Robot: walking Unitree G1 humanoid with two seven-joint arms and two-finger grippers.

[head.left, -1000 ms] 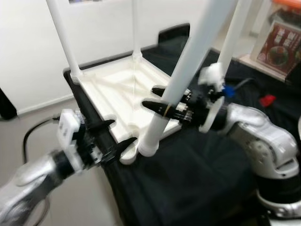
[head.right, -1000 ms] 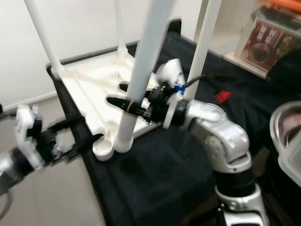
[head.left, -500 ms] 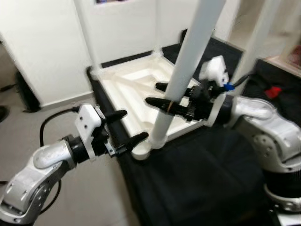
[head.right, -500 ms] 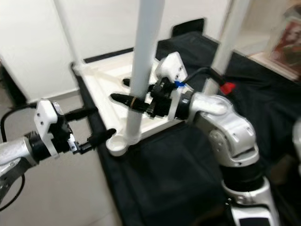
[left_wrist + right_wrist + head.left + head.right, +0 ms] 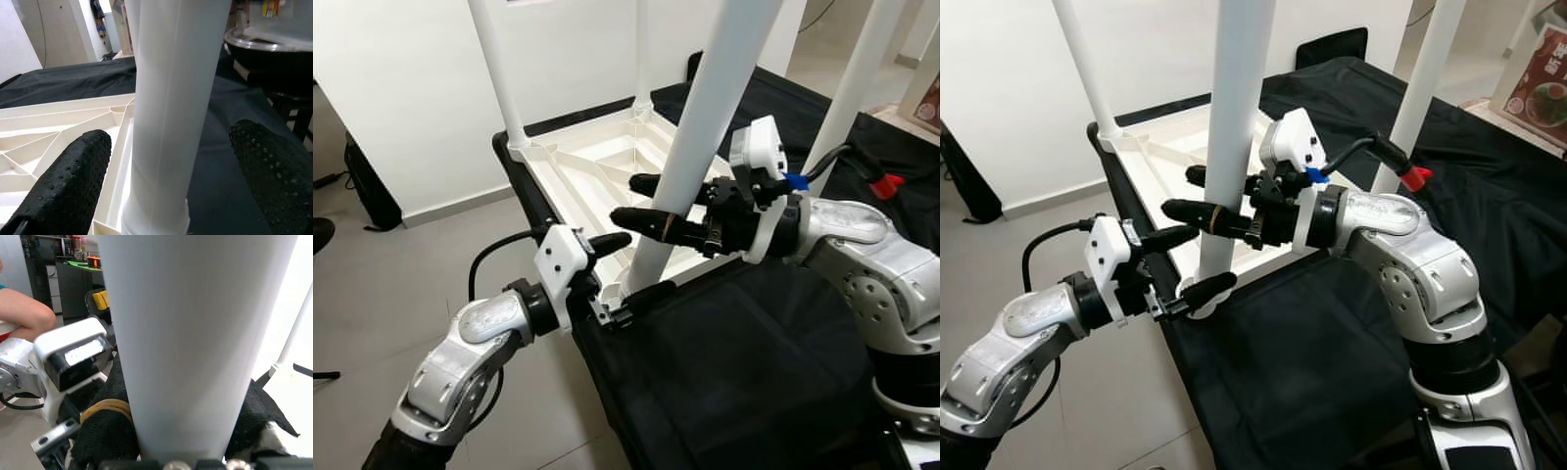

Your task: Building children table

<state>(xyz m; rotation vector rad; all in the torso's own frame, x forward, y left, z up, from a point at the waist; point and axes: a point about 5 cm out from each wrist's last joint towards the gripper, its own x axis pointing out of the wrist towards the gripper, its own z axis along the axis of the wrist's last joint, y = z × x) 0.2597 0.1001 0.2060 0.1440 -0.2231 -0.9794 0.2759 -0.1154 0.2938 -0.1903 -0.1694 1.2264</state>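
black-draped table [image 5: 724, 372], grey tiled floor [image 5: 372, 284]

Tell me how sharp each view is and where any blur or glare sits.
Left eye and right eye views: sharp, evenly lit, table leg and right gripper crisp. Left wrist view: left gripper's fingers crisp, background soft. Right wrist view: leg very close, featureless; bright glare behind it.

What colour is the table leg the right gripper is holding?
White; the table leg in the right gripper shows best in the right eye view.

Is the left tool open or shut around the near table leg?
Open: the left tool has a finger on each side of the table leg, with gaps.
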